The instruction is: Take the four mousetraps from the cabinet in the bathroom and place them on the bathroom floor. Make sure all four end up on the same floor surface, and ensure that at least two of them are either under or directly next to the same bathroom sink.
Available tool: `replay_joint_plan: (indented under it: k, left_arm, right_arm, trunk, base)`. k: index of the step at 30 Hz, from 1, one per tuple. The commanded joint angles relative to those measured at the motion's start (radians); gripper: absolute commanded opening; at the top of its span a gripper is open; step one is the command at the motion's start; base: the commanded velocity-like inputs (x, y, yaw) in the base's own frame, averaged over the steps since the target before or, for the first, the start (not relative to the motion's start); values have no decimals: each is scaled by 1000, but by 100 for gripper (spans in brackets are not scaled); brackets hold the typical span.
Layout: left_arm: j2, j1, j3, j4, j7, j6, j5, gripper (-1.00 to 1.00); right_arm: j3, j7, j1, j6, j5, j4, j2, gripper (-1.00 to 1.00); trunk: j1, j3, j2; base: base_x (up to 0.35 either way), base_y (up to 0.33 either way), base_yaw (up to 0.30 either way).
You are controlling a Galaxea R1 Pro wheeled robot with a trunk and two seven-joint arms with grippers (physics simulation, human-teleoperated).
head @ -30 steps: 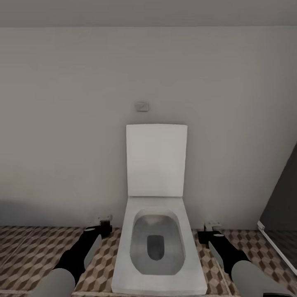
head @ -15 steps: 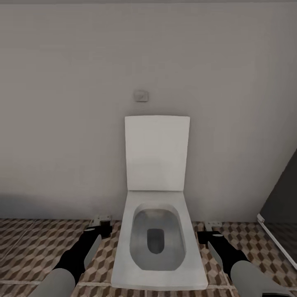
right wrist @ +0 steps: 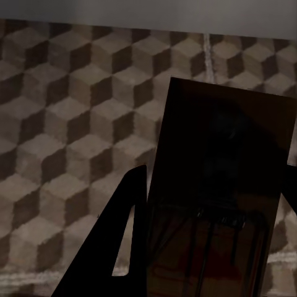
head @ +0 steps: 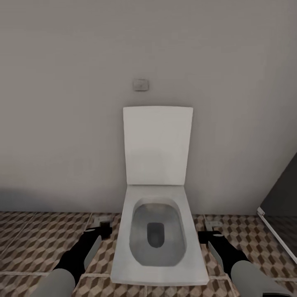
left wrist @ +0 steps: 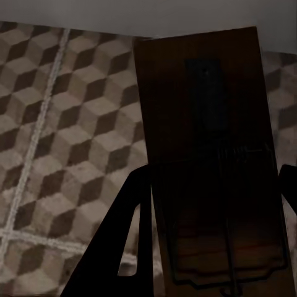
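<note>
The left gripper [head: 102, 225] hangs low over the bathroom floor [head: 37, 243], left of a white toilet [head: 159, 235] with its flat lid up against a plain grey wall [head: 62, 103]. The right gripper [head: 208, 231] hangs on the toilet's other side. Up close, each wrist camera shows a flat brown wooden mousetrap [left wrist: 210, 167] with thin wire pinched between the black fingers; the right mousetrap [right wrist: 219, 198] looks darker. The floor tiles carry little cube shapes.

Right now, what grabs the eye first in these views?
The white toilet, lid up against the grey wall, sits dead centre between both arms. Each pincer grips a brown wooden mousetrap, one in the left pincer and one in the right pincer, above the cube-patterned bathroom floor.
</note>
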Motion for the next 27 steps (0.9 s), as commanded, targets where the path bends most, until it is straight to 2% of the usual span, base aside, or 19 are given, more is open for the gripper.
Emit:
replay_joint_plan:
  k: [1,13,18,21,24,27]
  left_arm:
    - [1,0,-5,0,11,5,9,-100]
    - [3,-1,-8,45,12,15,7,-100]
    - [2,-1,-8,49,13,74,5,-100]
    - [3,-1,-8,43,12,101,4,-100]
    - [2,0,-8,49,12,96,3,-100]
    - [4,0,-8,53,12,94,3,-100]
  right_arm:
    - [-2,3,0,6,3,-2,-1,-100]
    - [-1,0,0,-5,1,11,-5,-100]
    - [-1,-32,0,6,-1,30,-6,-100]
    - [-2,-81,0,32,-1,69,-5,-100]
    - [-3,-91,0,92,2,76,-8,-100]
    - [-2,-92,0,100,3,77,-8,-100]
  trunk:
    - [0,-5,-1]
    - [6,-51,-4]
    - [8,-71,-5]
    - [9,-82,-5]
    - [11,-94,-6]
    - [12,-105,-7]
  base:
    - [0,0,0]
    - [0,0,0]
    - [0,0,0]
    - [0,0,0]
    - [0,0,0]
    - [0,0,0]
